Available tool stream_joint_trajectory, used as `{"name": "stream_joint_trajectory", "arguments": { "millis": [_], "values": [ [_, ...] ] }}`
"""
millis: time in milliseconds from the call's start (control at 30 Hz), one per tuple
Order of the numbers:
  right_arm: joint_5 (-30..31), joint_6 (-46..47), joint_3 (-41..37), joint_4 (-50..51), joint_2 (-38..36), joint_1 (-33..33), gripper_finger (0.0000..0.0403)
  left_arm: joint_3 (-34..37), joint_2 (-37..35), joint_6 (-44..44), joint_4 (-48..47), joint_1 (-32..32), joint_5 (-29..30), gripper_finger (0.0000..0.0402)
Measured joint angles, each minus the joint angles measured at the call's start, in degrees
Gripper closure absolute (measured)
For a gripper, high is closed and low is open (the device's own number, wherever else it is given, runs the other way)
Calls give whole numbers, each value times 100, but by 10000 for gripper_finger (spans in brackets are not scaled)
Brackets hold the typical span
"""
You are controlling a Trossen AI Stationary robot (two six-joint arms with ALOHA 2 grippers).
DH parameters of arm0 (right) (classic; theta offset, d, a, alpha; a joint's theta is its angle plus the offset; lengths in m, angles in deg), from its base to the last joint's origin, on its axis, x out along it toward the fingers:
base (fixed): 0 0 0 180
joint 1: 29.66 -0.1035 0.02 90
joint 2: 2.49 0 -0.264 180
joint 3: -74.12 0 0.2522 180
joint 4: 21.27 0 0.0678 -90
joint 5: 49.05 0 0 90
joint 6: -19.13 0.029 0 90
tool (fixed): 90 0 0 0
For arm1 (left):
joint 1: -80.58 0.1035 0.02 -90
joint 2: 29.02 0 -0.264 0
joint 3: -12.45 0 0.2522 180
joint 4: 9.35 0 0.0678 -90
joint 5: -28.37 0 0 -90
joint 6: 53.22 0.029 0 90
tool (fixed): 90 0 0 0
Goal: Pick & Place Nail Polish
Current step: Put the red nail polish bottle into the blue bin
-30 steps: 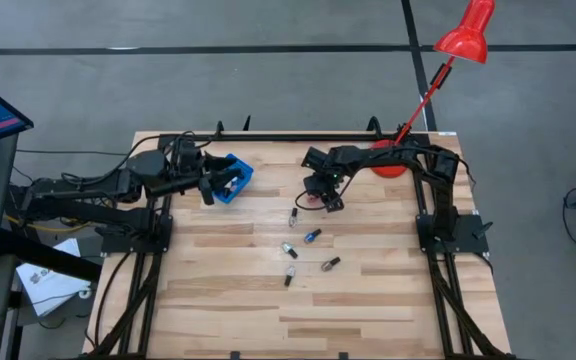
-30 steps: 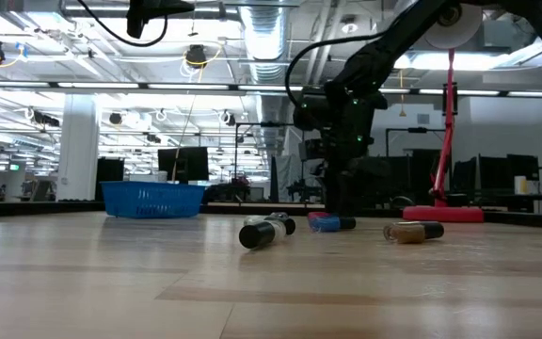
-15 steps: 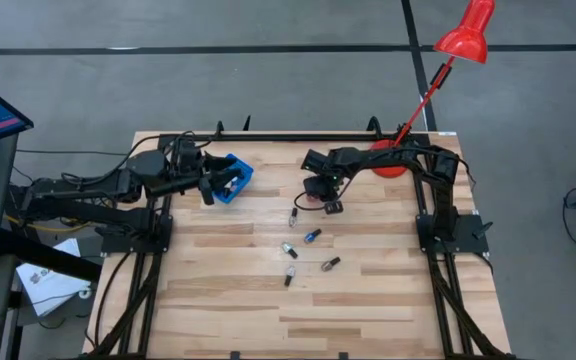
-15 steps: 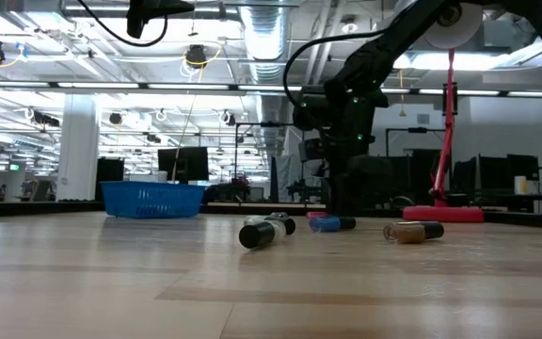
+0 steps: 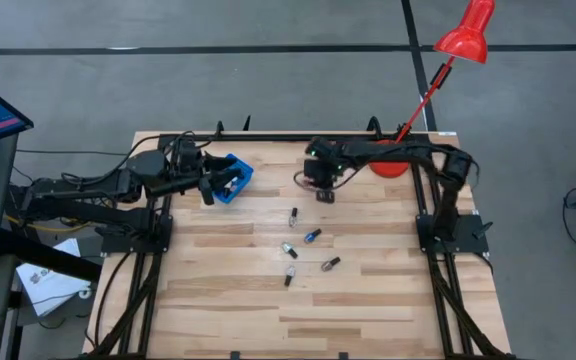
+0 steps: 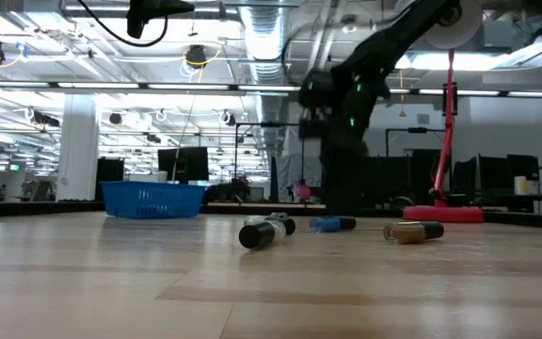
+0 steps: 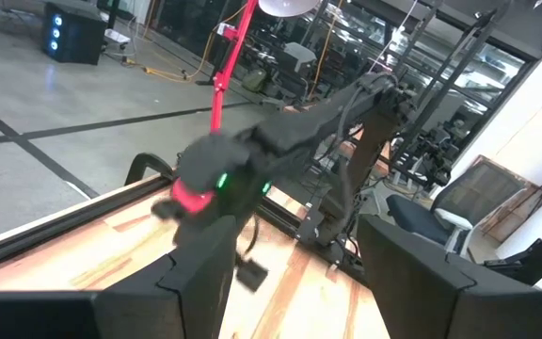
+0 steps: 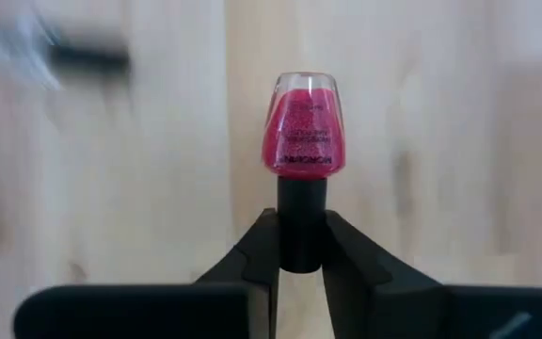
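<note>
Pink nail polish bottle (image 8: 303, 125) sits cap-first between the right gripper (image 8: 301, 247) jaws, clamped by its dark cap

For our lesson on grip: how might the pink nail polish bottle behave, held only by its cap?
The pink nail polish bottle looks like rigid glass, so probably fragile if dropped. The right gripper pinches only its slim round cap, so it might pivot or slip.

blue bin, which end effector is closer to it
Left. The left end effector is right at the blue bin; the right end effector holds a pink bottle mid-table, well away.
</note>
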Motion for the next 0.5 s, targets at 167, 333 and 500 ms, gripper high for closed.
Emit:
{"name": "stream_joint_trajectory", "arguments": {
  "millis": [167, 333, 500],
  "values": [
    [-710, 586, 4, -630, -859, 183, 360, 0, 0, 5, 10, 0, 2, 183],
    [-883, 1220, 13, -1487, -1837, 148, 360, -2, 99, 72, 239, 0, 4, 183],
    [-919, 1698, 20, -2223, -2439, -139, 360, -4, 552, 729, 1276, 2, -150, 183]
  ]
}}
